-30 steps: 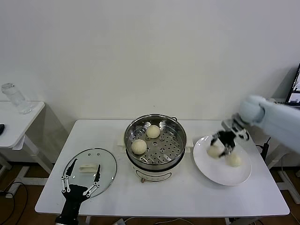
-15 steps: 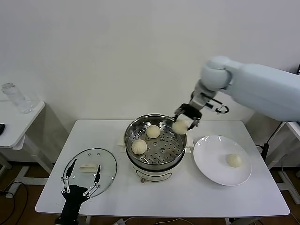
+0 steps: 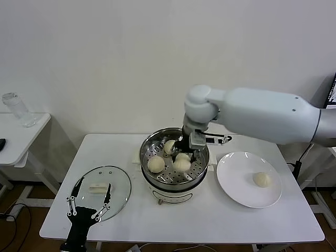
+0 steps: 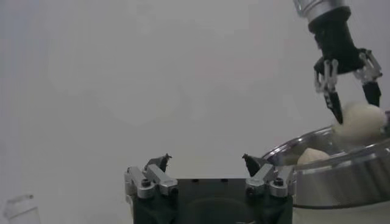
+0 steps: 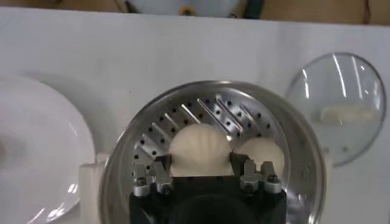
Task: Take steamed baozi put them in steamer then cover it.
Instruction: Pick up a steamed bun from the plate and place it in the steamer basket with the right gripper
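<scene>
The steamer (image 3: 148, 146) stands mid-table on its white base. Two baozi lie in it, one (image 3: 155, 164) at the front left and one (image 3: 169, 146) at the back. My right gripper (image 3: 184, 156) reaches down into the basket, shut on a third baozi (image 3: 182, 165). In the right wrist view the gripper (image 5: 200, 161) clamps that baozi (image 5: 200, 143) just above the perforated floor (image 5: 183, 115). The fourth baozi (image 3: 262, 179) lies on the white plate (image 3: 239, 189). The glass cover (image 3: 100, 178) lies flat at the front left. My left gripper (image 3: 89, 203) hovers open over its near edge.
A side table (image 3: 21, 136) with a glass jar (image 3: 16, 110) stands to the left. A screen (image 3: 332, 94) shows at the right edge. The big right arm (image 3: 262, 118) spans the space above the plate and the steamer's right side.
My right gripper lifted a baozi off the plate, carried it left over the steamer and lowered it into the basket. The left arm has barely moved.
</scene>
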`<action>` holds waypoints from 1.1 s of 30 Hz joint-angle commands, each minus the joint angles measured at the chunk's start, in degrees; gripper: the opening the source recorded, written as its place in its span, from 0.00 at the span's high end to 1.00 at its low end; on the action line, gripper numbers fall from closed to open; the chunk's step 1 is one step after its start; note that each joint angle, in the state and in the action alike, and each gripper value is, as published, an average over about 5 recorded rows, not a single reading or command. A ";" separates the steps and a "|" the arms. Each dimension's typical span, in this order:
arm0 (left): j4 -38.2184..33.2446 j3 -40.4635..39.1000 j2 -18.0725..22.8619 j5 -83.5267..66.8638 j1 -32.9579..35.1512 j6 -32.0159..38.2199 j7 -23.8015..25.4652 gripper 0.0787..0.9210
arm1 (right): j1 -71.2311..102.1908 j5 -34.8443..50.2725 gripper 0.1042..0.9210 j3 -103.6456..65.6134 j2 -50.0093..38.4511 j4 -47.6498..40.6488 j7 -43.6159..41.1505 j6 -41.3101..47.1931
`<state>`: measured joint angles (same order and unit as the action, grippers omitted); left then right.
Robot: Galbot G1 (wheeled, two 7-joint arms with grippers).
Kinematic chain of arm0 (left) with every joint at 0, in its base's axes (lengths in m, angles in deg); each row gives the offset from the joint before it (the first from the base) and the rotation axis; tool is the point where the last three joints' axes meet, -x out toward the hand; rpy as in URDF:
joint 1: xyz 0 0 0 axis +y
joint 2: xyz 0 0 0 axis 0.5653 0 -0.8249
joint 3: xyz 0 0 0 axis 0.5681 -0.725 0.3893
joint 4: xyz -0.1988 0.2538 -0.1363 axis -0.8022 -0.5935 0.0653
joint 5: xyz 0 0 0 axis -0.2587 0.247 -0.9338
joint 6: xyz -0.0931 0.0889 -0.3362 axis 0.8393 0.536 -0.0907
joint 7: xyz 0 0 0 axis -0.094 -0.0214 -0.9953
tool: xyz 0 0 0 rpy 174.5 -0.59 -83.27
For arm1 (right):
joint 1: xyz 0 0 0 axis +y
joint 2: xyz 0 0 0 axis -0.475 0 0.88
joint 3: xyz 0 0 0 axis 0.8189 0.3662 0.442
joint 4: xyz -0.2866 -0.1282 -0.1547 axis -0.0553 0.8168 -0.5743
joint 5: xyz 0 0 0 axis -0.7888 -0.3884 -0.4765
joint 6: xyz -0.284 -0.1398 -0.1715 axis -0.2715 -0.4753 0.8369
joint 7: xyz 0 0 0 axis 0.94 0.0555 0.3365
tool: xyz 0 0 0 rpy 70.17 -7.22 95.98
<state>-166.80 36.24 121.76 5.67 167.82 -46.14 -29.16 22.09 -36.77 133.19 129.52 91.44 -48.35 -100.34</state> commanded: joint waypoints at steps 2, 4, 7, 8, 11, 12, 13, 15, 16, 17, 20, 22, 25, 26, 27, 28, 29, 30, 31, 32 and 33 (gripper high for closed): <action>-0.03 0.11 0.14 0.03 0.14 0.24 -0.02 0.12 | 4.96 -6.52 0.31 0.15 2.49 1.15 0.25 -4.61; 0.03 0.14 0.14 0.03 0.21 0.33 -0.02 0.12 | 6.08 -7.70 0.30 -0.46 2.57 0.54 0.28 -4.81; 0.03 0.17 0.15 0.01 0.29 0.48 -0.02 0.12 | 7.25 -9.00 0.30 -1.15 2.54 -0.27 0.46 -5.24; 0.02 0.18 0.15 -0.01 0.29 0.52 -0.01 0.12 | 7.45 -9.21 0.29 -1.20 2.49 -0.39 0.59 -5.33; 0.10 0.17 0.18 -0.04 0.22 0.58 -0.02 0.12 | 7.98 -10.38 0.27 -1.39 2.48 -0.72 1.13 -5.43; 0.14 0.18 0.20 -0.06 0.19 0.60 -0.03 0.12 | 8.14 -10.78 0.26 -1.52 2.49 -0.80 1.27 -5.45; 0.18 0.21 0.22 -0.09 0.15 0.61 -0.03 0.12 | 8.31 -11.24 0.24 -1.69 2.48 -0.88 1.47 -5.50; 0.24 0.31 0.24 -0.18 0.10 0.64 -0.04 0.12 | 8.55 -11.70 0.20 -2.25 2.32 -1.01 1.78 -5.68; 0.26 0.36 0.25 -0.24 0.08 0.65 -0.04 0.12 | 8.55 -11.78 0.18 -2.66 2.10 -1.07 2.00 -5.75; 0.28 0.40 0.24 -0.29 0.08 0.66 -0.04 0.12 | 8.51 -11.78 0.16 -3.18 1.79 -1.13 2.22 -5.84; 0.26 0.37 0.22 -0.36 0.07 0.65 -0.02 0.12 | 7.63 -10.71 0.13 -6.10 -0.11 -1.13 2.59 -5.74; 0.24 0.25 0.20 -0.36 0.07 0.63 0.01 0.12 | 6.78 -9.42 0.12 -9.39 -2.13 -1.18 2.21 -5.41; 0.21 0.07 0.11 -0.34 0.08 0.62 0.06 0.12 | 5.38 -6.87 0.12 -14.46 -5.92 -2.04 0.38 -4.53; 0.20 0.03 0.07 -0.34 0.08 0.61 0.08 0.12 | 4.78 -5.55 0.12 -15.76 -7.43 -2.59 -0.36 -3.61; 0.21 0.00 0.03 -0.32 0.06 0.61 0.10 0.12 | 4.19 -3.91 0.12 -16.69 -9.02 -3.30 -1.08 -2.32; 0.24 -0.02 -0.02 -0.29 0.02 0.60 0.11 0.12 | 3.54 -1.35 0.12 -17.30 -10.95 -4.22 -1.68 0.23; 0.27 -0.04 -0.06 -0.26 -0.04 0.60 0.12 0.12 | 3.07 1.59 0.12 -17.53 -12.85 -5.24 -2.04 3.62; 0.33 -0.07 -0.10 -0.23 -0.10 0.60 0.13 0.12 | 2.74 5.10 0.12 -17.69 -14.83 -6.59 -2.40 7.25; 0.39 -0.12 -0.17 -0.18 -0.16 0.61 0.15 0.12 | 2.56 8.52 0.12 -17.56 -16.77 -7.98 -2.79 11.55; 0.44 -0.18 -0.24 -0.13 -0.21 0.61 0.16 0.12 | 2.46 11.71 0.12 -17.33 -18.73 -9.45 -3.26 16.22; 0.47 -0.26 -0.30 -0.10 -0.24 0.62 0.16 0.12 | 2.51 14.04 0.12 -17.12 -20.35 -11.08 -3.87 19.95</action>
<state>-166.55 36.15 121.66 5.39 167.67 -45.52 -29.10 26.78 -39.84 121.98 122.51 87.53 -48.82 -100.36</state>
